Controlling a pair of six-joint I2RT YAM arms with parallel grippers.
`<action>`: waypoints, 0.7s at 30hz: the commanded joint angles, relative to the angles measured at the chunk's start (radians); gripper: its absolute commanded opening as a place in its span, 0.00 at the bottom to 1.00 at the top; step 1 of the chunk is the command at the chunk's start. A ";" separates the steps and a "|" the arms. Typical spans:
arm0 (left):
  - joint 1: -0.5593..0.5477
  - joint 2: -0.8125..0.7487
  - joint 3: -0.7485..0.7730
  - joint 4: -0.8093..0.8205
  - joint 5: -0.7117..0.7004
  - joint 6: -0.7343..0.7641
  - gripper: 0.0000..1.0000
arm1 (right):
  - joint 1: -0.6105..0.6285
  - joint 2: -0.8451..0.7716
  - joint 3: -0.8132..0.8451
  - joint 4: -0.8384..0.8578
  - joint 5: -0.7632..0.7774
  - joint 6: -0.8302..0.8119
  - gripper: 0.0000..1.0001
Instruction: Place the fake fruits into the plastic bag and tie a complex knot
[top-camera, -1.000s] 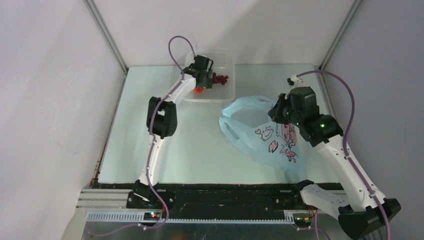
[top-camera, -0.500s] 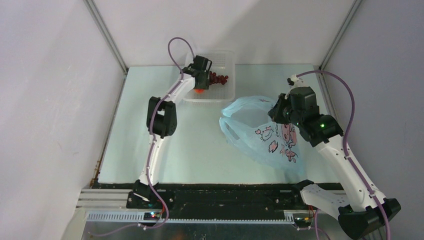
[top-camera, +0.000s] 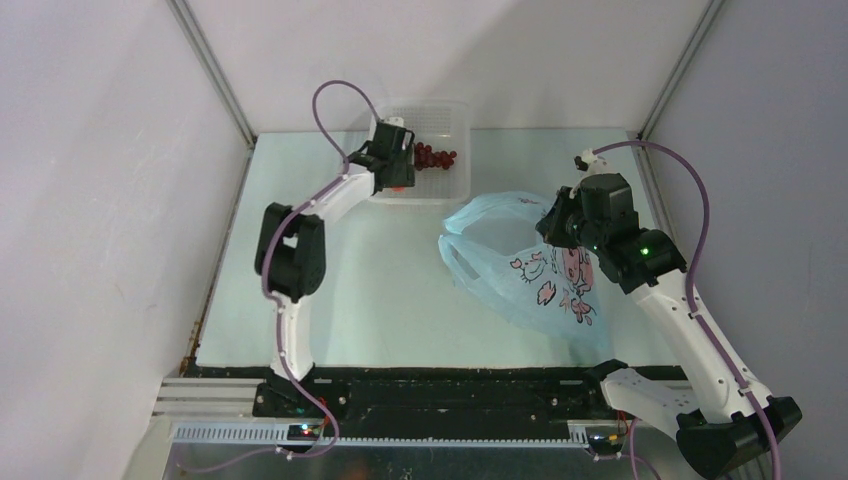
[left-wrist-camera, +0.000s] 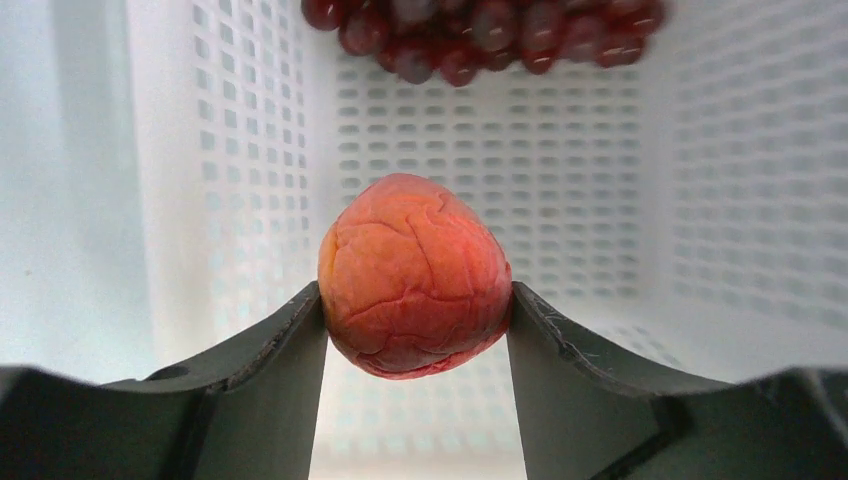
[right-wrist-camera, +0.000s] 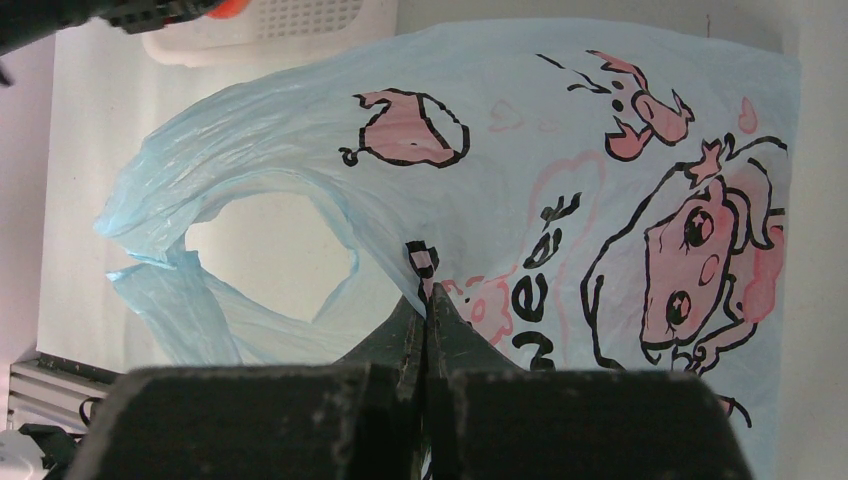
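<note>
Fruit (left-wrist-camera: 415, 277), orange-peach with a wrinkled skin, pinched across its widest girth between the two fingers of left gripper (left-wrist-camera: 415, 300), hanging inside white perforated basket (left-wrist-camera: 560, 150), apparently lifted off its floor. Probably light, hollow and fairly stiff, skin a little slick; best held across the middle as now, firmly enough not to squirt out. Near the basket's right wall, one bunch of dark-red grapes (left-wrist-camera: 470, 35): knobbly, floppy, better taken by a cluster than by one berry. Counted: one round fruit, one grape bunch, one basket, one plastic bag (right-wrist-camera: 520, 150). Bag thin and limp, held up over table (top-camera: 380, 290) right of basket, mouth gaping, a fold nipped tight in right gripper (right-wrist-camera: 425, 310).
</note>
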 joint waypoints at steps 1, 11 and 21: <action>-0.041 -0.275 -0.147 0.197 0.019 -0.027 0.50 | 0.006 -0.013 0.004 0.015 -0.002 -0.003 0.00; -0.137 -0.758 -0.443 0.251 0.084 -0.058 0.50 | 0.010 -0.021 0.004 0.022 0.007 -0.010 0.00; -0.365 -0.954 -0.519 0.304 0.397 -0.078 0.50 | 0.017 -0.026 0.004 0.030 0.019 -0.006 0.00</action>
